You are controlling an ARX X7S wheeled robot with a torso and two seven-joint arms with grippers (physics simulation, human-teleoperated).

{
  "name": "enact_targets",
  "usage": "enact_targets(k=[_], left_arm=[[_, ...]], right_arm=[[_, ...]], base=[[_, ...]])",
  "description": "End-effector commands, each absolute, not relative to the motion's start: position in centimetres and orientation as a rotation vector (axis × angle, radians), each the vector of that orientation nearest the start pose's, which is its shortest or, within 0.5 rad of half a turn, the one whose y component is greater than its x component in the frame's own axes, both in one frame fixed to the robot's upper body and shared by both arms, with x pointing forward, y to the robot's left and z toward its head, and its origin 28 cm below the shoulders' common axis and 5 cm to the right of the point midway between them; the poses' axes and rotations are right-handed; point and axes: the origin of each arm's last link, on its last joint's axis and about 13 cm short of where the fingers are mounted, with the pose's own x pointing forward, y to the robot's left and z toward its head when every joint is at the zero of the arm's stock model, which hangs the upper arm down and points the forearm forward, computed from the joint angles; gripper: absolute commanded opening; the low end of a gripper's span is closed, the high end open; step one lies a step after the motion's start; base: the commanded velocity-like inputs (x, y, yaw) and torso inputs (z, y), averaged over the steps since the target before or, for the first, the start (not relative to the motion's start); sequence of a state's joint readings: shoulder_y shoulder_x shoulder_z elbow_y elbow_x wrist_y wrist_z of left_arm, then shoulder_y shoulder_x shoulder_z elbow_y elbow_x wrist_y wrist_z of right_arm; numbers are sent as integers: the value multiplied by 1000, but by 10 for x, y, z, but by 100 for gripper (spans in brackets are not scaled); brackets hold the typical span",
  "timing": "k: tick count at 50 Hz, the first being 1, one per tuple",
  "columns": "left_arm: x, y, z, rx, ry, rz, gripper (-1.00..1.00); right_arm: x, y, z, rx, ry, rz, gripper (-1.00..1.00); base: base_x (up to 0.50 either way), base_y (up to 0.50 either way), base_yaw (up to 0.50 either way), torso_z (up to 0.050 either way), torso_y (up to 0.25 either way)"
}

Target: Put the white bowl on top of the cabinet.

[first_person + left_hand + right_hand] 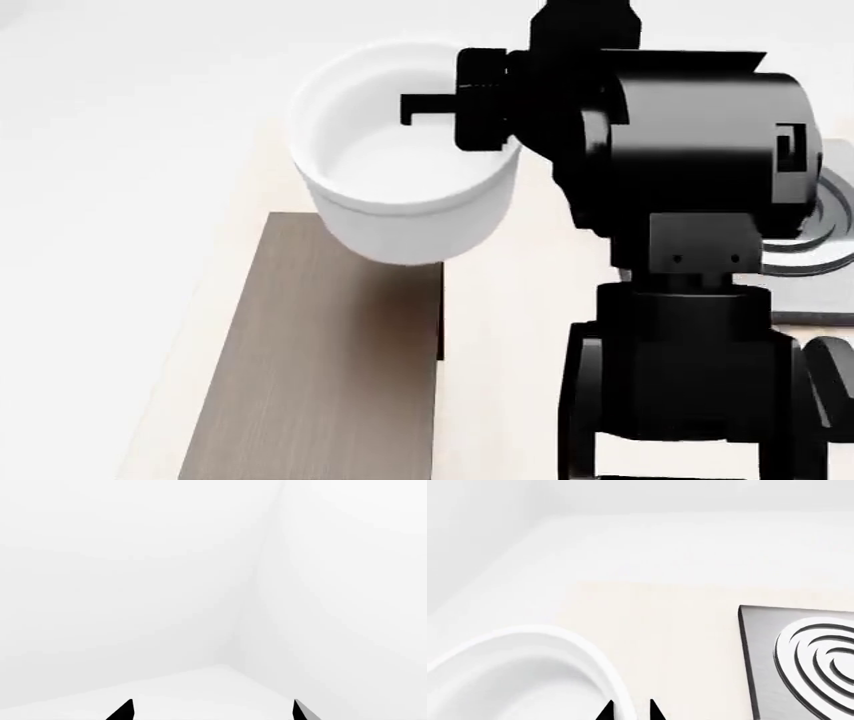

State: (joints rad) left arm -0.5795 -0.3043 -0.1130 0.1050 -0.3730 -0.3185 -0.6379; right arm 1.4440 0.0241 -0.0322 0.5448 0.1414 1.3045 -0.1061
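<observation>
Your right gripper grips the near-right rim of the white bowl, one finger inside the wall and one outside, the tips close together on the rim band in the right wrist view. In the head view the bowl hangs upright at about 11 o'clock, its base overlapping the far end of the cabinet; you cannot tell from these views whether it touches the wood-grain top or floats above it. The cabinet runs from centre toward 7 o'clock along the pale counter. The grey stove plate with concentric rings lies at 3 o'clock, well apart from the bowl. Your left gripper shows only two dark fingertips spread wide apart against blank white walls, holding nothing. The right arm's black housing fills the head view's right half.
</observation>
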Motion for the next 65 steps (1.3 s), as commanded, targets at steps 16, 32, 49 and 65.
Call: enact_targets(k=[16, 32, 49, 65], left_arm=[[308, 291, 185, -213, -356, 665, 100], [308, 292, 184, -214, -354, 666, 100], [308, 292, 184, -213, -353, 665, 100], [308, 292, 184, -213, -353, 667, 100]], right_arm=[[331, -78, 306, -17, 343, 380, -100], [318, -69, 303, -30, 338, 443, -100], [312, -63, 298, -33, 347, 479, -100], [323, -63, 283, -27, 390, 452, -100]], base=[[0, 0, 0, 0, 1], [0, 0, 0, 1, 1], [0, 0, 0, 1, 1], [0, 0, 0, 0, 1]])
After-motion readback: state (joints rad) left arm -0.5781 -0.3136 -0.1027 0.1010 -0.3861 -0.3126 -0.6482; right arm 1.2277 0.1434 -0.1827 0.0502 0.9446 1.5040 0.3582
